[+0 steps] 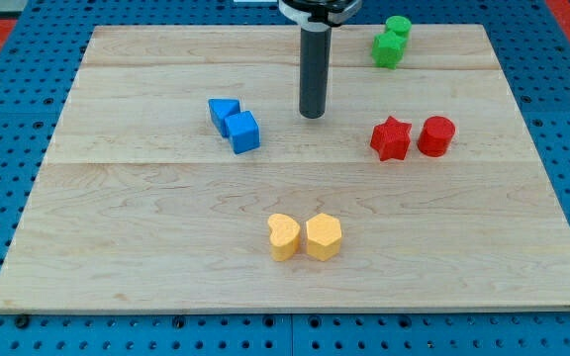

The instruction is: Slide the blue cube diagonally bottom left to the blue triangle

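The blue cube [244, 132] lies left of the board's middle. The blue triangle [223, 112] touches it on its upper left side. My tip [312, 114] stands on the wood to the right of both, slightly above the cube's level, about a cube's width and a half away from it. The rod rises straight up to the view's top edge.
A red star [391, 138] and a red cylinder [435, 135] lie right of my tip. Two green blocks [391, 42] sit at the top right. A yellow heart [283, 236] and a yellow hexagon [323, 236] lie at the bottom middle. The wooden board [117, 218] has blue pegboard around it.
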`<state>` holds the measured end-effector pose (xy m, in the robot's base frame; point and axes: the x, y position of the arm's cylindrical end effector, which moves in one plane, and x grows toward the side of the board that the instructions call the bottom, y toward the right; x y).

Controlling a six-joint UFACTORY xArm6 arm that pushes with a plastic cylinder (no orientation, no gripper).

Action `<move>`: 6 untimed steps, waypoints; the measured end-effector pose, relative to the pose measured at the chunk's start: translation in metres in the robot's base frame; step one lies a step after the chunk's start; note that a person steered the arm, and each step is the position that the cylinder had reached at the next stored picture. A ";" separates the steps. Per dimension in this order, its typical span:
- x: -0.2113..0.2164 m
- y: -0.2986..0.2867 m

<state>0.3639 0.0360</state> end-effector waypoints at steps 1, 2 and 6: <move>0.014 0.019; 0.031 0.023; 0.038 -0.095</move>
